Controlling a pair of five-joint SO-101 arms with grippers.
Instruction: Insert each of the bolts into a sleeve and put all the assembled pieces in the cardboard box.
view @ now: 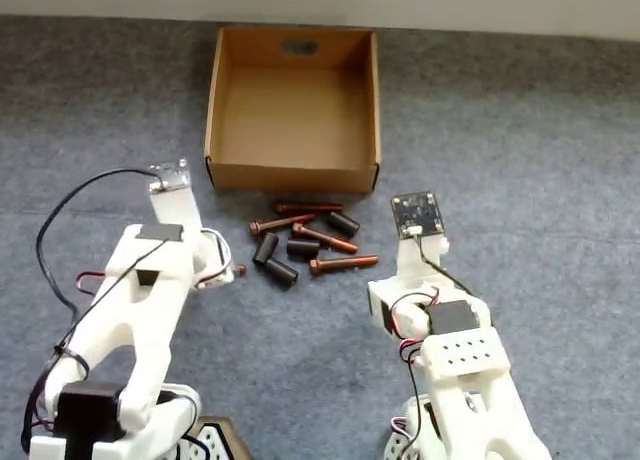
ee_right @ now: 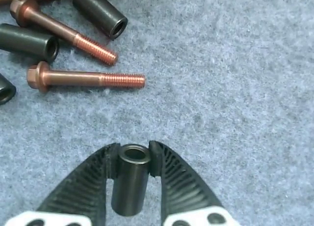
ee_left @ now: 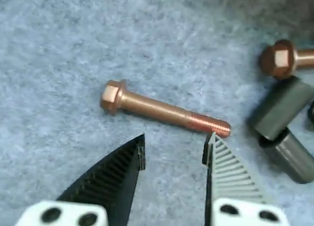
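Both arms bent forward and down over the grey desk (view: 540, 180), 1 on either side of the loose parts.
Noted: left gripper (ee_left: 175, 147) spread wide, aimed down at a lone bolt (ee_left: 162, 109) lying flat just past its tips, 1 tip right by the threaded end. The right gripper (ee_right: 133, 155) is pinching 1 black sleeve (ee_right: 130, 186), held lengthwise between its fingers with the open bore facing outward. Other bolts (view: 325, 238) and sleeves (view: 282, 271) lie jumbled between the 2 arms, near the front wall of the box (view: 292, 175).
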